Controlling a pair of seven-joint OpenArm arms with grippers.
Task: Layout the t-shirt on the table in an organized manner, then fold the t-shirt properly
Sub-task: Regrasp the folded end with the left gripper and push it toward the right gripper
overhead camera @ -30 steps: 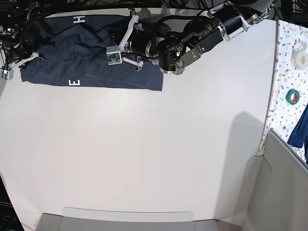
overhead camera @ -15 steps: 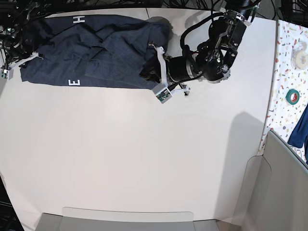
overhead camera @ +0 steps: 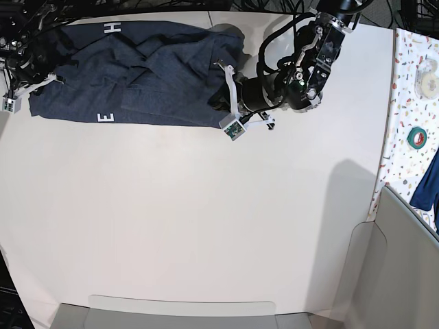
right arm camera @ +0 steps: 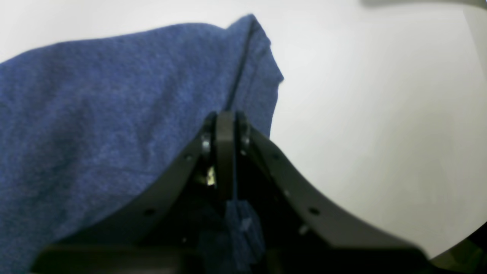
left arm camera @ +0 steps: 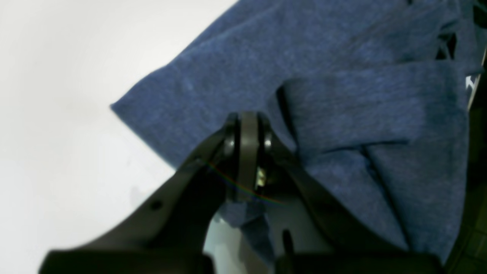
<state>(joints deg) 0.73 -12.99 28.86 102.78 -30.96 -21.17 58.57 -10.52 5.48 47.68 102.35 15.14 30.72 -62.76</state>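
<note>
The dark navy t-shirt [overhead camera: 137,75] lies creased along the far left of the white table [overhead camera: 206,219], with white letters H and E showing. At the shirt's right lower corner, my left gripper [left arm camera: 247,118] is shut and empty above the fabric [left arm camera: 342,76]. In the base view this gripper [overhead camera: 216,101] sits at the shirt's right edge. My right gripper [right arm camera: 225,116] is shut and empty above the shirt's left part. That arm shows at the far left of the base view [overhead camera: 34,68].
A speckled side surface [overhead camera: 411,89] on the right carries a white tape roll [overhead camera: 430,75], a green tape roll [overhead camera: 416,137] and a brighter blue cloth [overhead camera: 429,181]. A grey bin [overhead camera: 398,260] stands at the lower right. A grey panel [overhead camera: 182,308] lines the front edge.
My left arm swung from over the shirt's middle to its right edge. In the last half second it only shifted slightly. The right arm stayed put.
</note>
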